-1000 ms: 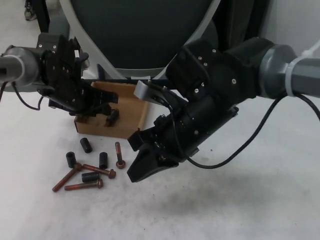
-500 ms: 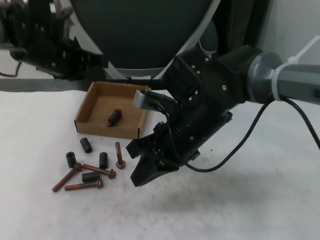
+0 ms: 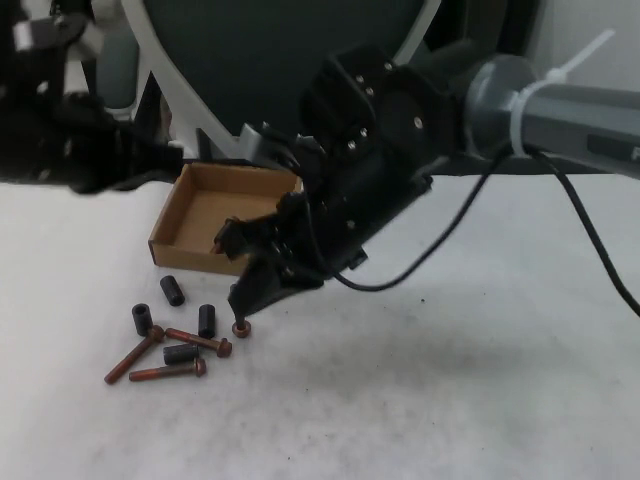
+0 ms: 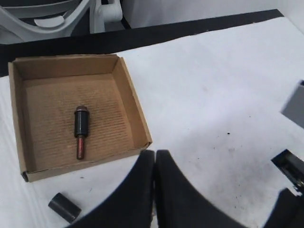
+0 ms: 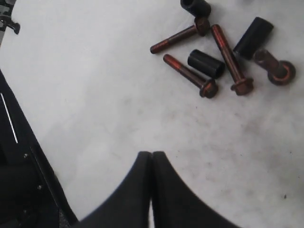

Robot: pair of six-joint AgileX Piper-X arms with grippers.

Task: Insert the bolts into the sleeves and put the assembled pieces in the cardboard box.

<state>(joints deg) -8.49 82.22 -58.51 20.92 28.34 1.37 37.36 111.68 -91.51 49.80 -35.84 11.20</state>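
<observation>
Right claw [image 3: 243, 300] shifted toward loose bolts [image 3: 165, 371], closed, empty

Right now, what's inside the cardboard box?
One assembled piece lies on the cardboard box floor: a bolt with a black sleeve on it. Nothing else lies there in the left wrist view; in the high view the right arm covers the box's near corner.

Cardboard box [image 4: 137, 110]: brown corrugated paperboard, matt, the floor ribbed, the cut edges raw. Bolts [image 5: 187, 73]: coppery-red metal with a dull sheen, shanks threaded toward the ends. Sleeves [image 5: 205, 63]: black, smooth, low gloss; plastic or rubber cannot be told. Bench [image 5: 95, 95]: white, matt, faintly grainy, marked with grey smudges. Right gripper [image 5: 152, 156]: black, smooth and matt, plastic in look.
</observation>
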